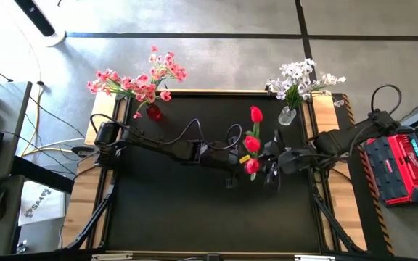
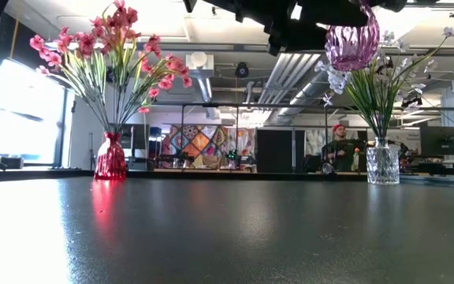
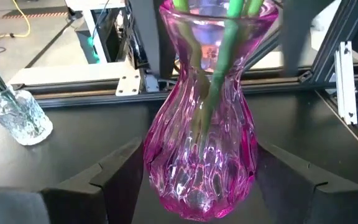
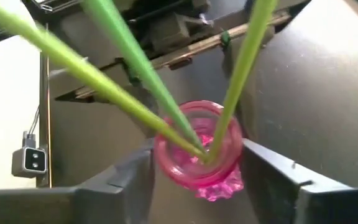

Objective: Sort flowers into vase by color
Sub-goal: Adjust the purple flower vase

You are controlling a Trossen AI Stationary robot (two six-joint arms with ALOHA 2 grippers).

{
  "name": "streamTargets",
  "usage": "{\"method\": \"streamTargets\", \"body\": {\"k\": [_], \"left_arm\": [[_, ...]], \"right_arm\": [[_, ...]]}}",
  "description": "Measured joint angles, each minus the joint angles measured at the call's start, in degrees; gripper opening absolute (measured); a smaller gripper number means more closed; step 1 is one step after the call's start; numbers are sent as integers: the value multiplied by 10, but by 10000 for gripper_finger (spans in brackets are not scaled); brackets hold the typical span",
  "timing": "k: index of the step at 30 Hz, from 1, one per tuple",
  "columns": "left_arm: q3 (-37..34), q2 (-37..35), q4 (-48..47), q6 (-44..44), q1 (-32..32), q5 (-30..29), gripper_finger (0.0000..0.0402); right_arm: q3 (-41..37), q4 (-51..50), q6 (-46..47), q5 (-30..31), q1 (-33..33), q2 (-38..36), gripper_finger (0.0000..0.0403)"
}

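A ribbed pink glass vase (image 3: 201, 155) holds three green stems (image 4: 135, 56). Their red tulip heads (image 1: 252, 141) show at mid-table in the high view. The low view has the vase (image 2: 351, 47) hanging well above the tabletop. My left gripper (image 3: 197, 152) reaches in from the table's left, its fingers on either side of the vase's belly. My right gripper (image 4: 197, 163) comes from the right, looking down on the vase's mouth (image 4: 197, 146), with a finger on each side of it. My left gripper pinches the pink vase at its widest belly (image 3: 151, 168), one finger (image 3: 114, 171) on each side, coming level from the table's left. The vase stands upright in the hold, lifted clear of the table. My right gripper's fingers (image 4: 126, 180) flank the vase's top; whether they touch it I cannot tell.
A red vase (image 2: 110, 158) of pink blossoms (image 1: 140, 80) stands at the far left corner. A clear glass vase (image 2: 382, 164) of white blossoms (image 1: 300, 76) stands at the far right. A red device (image 1: 401, 167) sits off the right edge. A person (image 2: 339, 146) is in the room behind.
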Motion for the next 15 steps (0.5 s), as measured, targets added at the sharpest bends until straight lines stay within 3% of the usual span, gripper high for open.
{"method": "streamTargets", "body": {"k": [8,11,15], "left_arm": [[0,0,-13,-19,0,-2,252],[1,-1,-24,-27,0,-1,252],[1,-1,-34,-27,-1,-1,252]], "right_arm": [[0,-1,-33,-45,-33,0,138],[0,-2,-41,-53,-37,0,144],[0,-3,-58,-51,-37,0,195]]}}
